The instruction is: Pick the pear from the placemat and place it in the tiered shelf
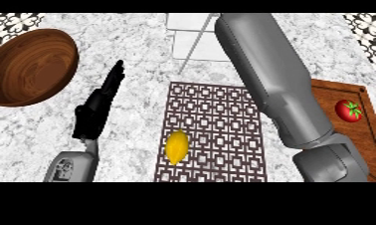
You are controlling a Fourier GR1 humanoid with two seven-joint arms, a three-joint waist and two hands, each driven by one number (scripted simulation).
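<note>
**Pear on the placemat, no hand on it yet**

The pear [176,147] lies on its side on the placemat [220,119], toward the mat's near left corner and close to the tabletop's [136,40] near edge. Nothing touches it. Our left hand [98,107] shows left of the mat, its fingers [114,77] straight and holding nothing. Our right forearm [275,79] stretches over the mat's right side toward the far edge, where the shelf [187,35] stands. The right hand itself lies out of view, so we cannot tell its state.

We judge the pick has not begun. To do it well, we should lower a hand over the pear's thicker middle, open wide, then close across its short axis. A smooth, tapering fruit is likely to roll or slip out endwise.

The mat is flat and brown with a lattice pattern, and the tabletop is speckled grey stone. The shelf looks white, with thin legs. A round wooden bowl [33,67] sits at the left edge. A wooden board [341,89] carries a glossy red tomato [349,110] at the right edge.
</note>
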